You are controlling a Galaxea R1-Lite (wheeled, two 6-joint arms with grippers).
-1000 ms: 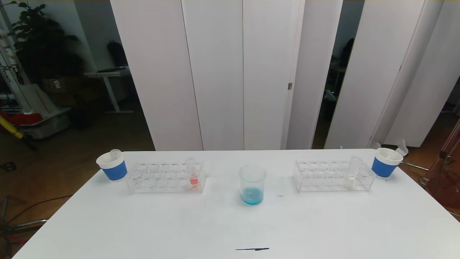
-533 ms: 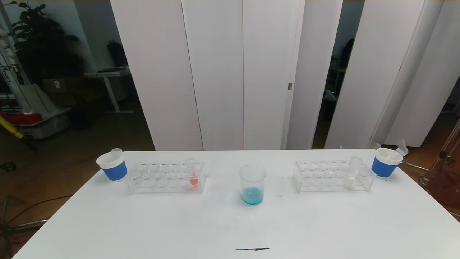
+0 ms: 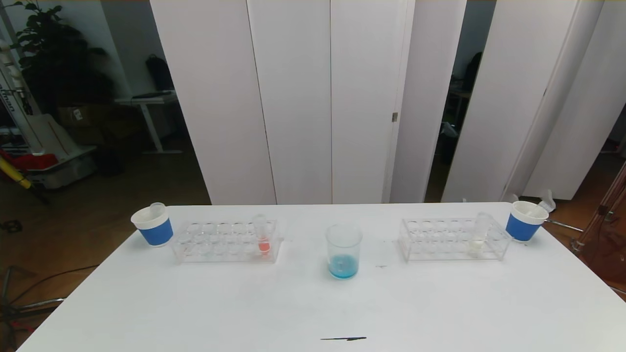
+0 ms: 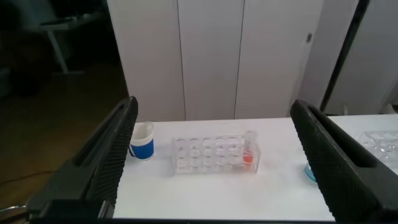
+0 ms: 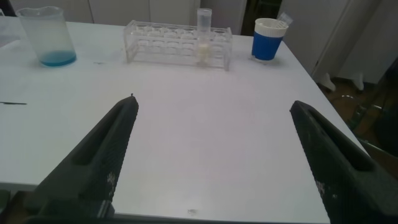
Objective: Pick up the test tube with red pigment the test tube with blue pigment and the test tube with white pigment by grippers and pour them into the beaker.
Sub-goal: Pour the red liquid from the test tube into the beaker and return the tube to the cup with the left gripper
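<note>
Left pincer (image 4: pixel 211 168) spread wide, empty, rack (image 4: pixel 214 154) ahead; right pincer (image 5: pixel 211 162) spread wide, empty, low over surface (image 5: pixel 205 118).

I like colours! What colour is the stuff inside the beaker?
Bright blue, pooled at the beaker's bottom; head view.

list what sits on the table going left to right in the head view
left paper cup → left tube rack → test tube with red pigment → beaker → right tube rack → test tube with white pigment → right paper cup

No visible change since earlier frames
</note>
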